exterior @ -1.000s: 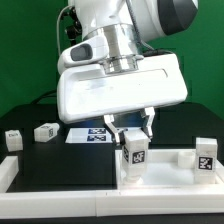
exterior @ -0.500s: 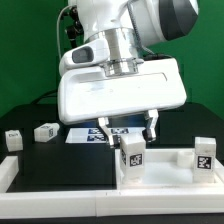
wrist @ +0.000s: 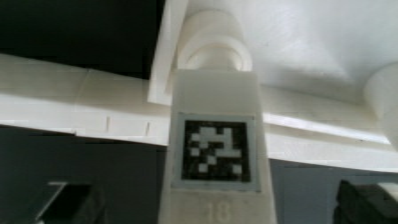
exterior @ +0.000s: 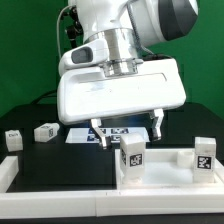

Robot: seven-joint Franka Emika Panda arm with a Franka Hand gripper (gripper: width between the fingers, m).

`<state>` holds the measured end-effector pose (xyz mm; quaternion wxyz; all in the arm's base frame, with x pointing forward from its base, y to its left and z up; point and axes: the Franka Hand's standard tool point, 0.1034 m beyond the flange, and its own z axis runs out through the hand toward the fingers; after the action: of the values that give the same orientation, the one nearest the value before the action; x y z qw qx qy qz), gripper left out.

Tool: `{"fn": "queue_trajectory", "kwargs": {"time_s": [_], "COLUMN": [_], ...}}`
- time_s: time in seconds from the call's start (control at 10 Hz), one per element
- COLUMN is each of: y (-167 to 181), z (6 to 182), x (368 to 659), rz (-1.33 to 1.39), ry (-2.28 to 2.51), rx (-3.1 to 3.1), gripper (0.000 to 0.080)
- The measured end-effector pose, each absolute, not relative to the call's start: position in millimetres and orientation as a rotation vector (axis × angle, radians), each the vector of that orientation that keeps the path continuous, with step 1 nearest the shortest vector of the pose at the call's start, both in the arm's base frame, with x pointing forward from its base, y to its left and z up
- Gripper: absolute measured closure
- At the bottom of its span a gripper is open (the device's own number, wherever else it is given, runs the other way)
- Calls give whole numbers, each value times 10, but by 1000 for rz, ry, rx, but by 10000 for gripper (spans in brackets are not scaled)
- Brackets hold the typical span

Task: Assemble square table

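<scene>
**Jaws open above upright leg on panel**

- Jaws: spread wide, holding nothing. The fingers [exterior: 157, 127] stand on either side of the upright leg [exterior: 133, 153] with a clear gap on both sides. In the wrist view the dark fingers [wrist: 63, 200] sit well apart from the leg [wrist: 214, 150].
- Upright leg: tag faces the camera. It stands on the square panel [exterior: 165, 172] at its end toward the exterior view's left. How it seats in the panel cannot be seen.
- Second leg [exterior: 205, 156]: upright at the panel's other end.
- Two loose legs [exterior: 45, 131] [exterior: 12, 140]: lying on the black tabletop [exterior: 60, 160], toward the exterior view's left.
- Marker board [exterior: 110, 132]: flat on the tabletop behind the upright leg.
</scene>
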<state>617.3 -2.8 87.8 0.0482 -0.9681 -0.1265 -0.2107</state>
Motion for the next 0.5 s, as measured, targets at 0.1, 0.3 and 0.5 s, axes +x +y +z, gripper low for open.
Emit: {"fn": "queue_trajectory", "kwargs": {"time_s": [0.1, 0.3, 0.5], "y": [-29, -31, -36], "z": [877, 876, 880], "x": [6173, 6173, 6178], "rz": [-642, -642, -642], "ry": [-385, -385, -384], "rx": [-2952, -2952, -2952], "gripper": [153, 151, 151]}}
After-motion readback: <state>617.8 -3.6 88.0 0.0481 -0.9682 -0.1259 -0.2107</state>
